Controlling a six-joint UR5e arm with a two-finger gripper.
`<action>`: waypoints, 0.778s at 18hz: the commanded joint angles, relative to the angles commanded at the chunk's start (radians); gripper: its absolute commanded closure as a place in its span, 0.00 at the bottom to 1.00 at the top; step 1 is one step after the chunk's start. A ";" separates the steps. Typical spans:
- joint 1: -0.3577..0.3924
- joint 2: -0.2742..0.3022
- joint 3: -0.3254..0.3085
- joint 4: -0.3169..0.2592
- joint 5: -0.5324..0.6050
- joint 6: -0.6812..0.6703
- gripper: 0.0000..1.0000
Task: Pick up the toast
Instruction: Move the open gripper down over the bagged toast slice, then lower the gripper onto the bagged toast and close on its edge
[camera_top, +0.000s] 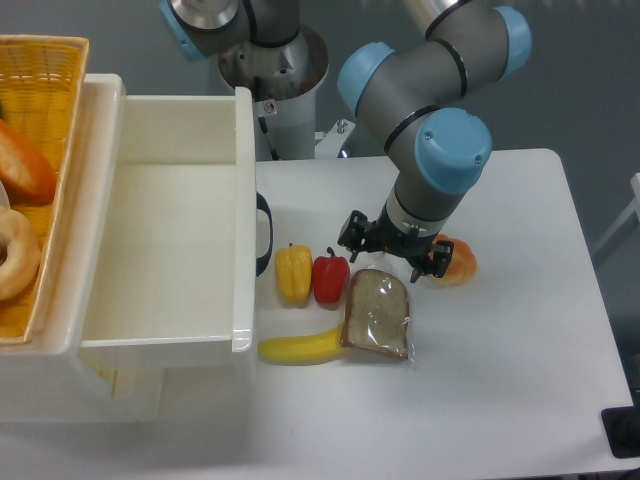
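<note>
The table (480, 400) carries the toast (378, 313) mid-surface, flat, its lower left corner touching the banana (298, 348), peppers just left. The gripper (392, 246) hovers at its top edge, fingers seemingly apart. Best descend centred, straddling the slice's narrow width, clear of the bun (455, 260).

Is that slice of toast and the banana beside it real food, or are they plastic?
The toast looks like a bread slice, porous brown with a darker crust, sealed in glossy clear film that glints at its edges; real or foam, I cannot tell. The banana looks like moulded plastic: even yellow, smooth, with a slight sheen and no spots.
</note>
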 joint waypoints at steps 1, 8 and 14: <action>0.000 0.000 -0.011 0.019 0.000 -0.006 0.00; -0.049 -0.046 -0.023 0.063 0.008 -0.106 0.00; -0.075 -0.127 -0.011 0.083 0.008 -0.104 0.00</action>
